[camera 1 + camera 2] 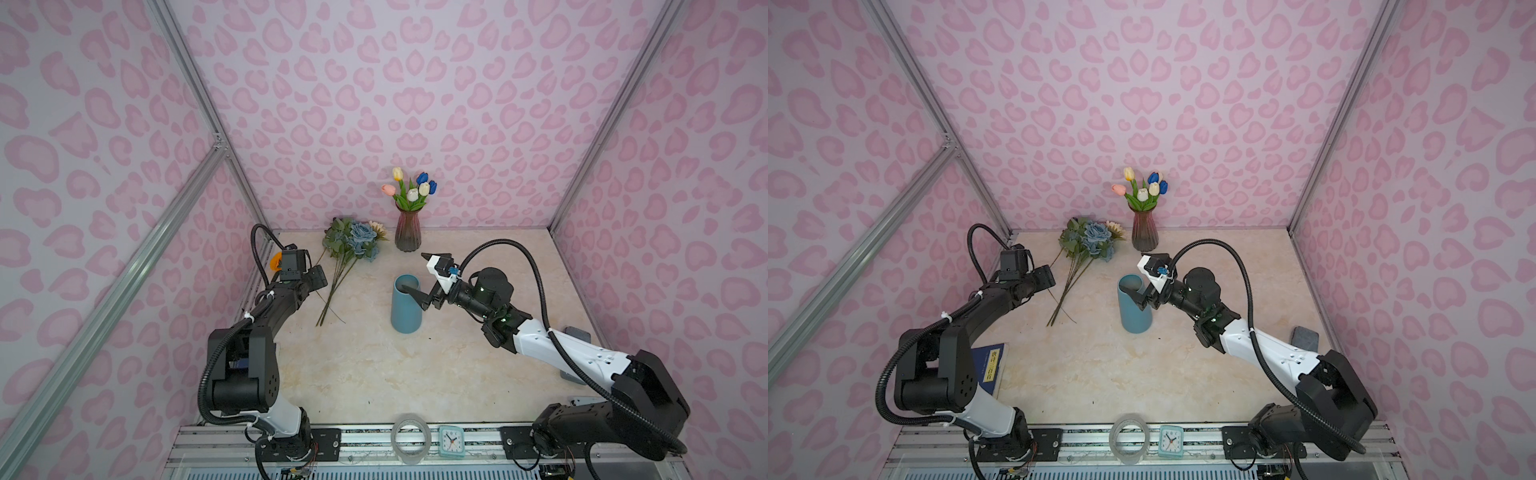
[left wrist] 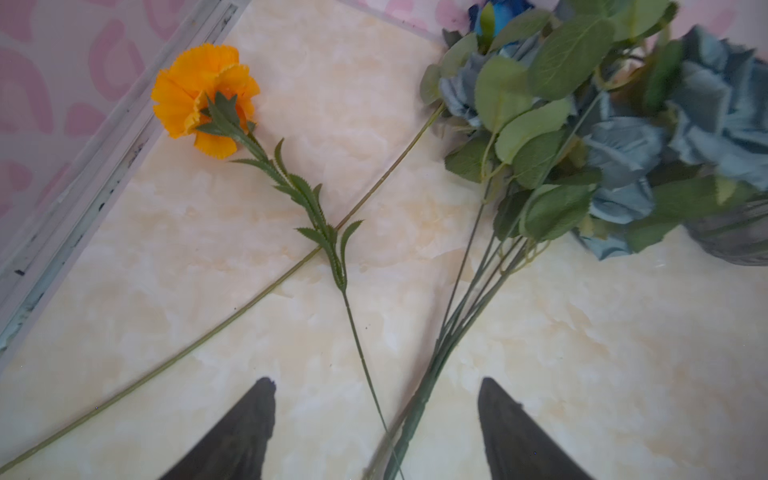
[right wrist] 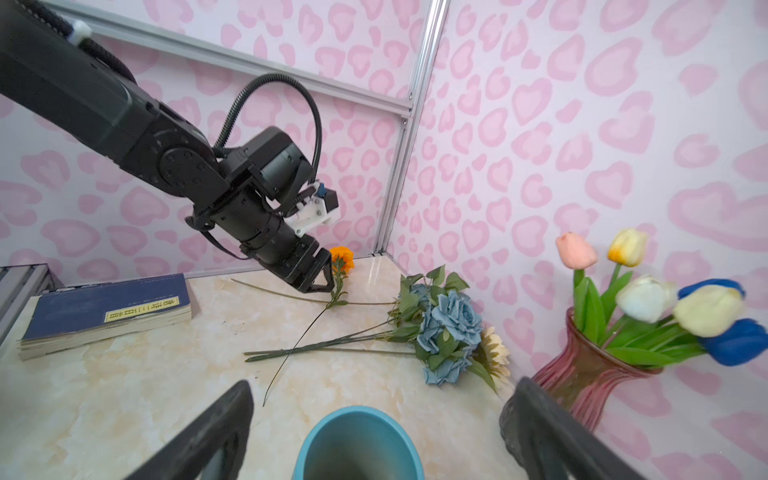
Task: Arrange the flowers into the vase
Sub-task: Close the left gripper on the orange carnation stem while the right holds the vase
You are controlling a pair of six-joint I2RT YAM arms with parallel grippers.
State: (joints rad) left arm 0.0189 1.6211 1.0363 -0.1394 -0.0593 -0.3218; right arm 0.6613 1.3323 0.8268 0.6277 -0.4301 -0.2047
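The left gripper (image 2: 377, 382) points down at the table (image 2: 582, 353) with its jaws spread and nothing clamped. In the left wrist view green stems run between its fingertips; contact cannot be judged. In both top views its arm bends in from the lower left with the elbow raised, and the wrist sits left of centre. The orange bloom (image 2: 203, 95) lies by the left wall, its stem crossing those of the dusty-blue bunch (image 1: 357, 243), which lies flat at upper centre.

The right gripper (image 1: 417, 274) extends in from the lower right, forearm low. Its jaws stand wide on either side of the mouth of the upright blue vase (image 1: 406, 307) at centre, not closed on it. Behind, the tulips (image 1: 413, 189) stand in a pink glass vase (image 1: 408, 232).
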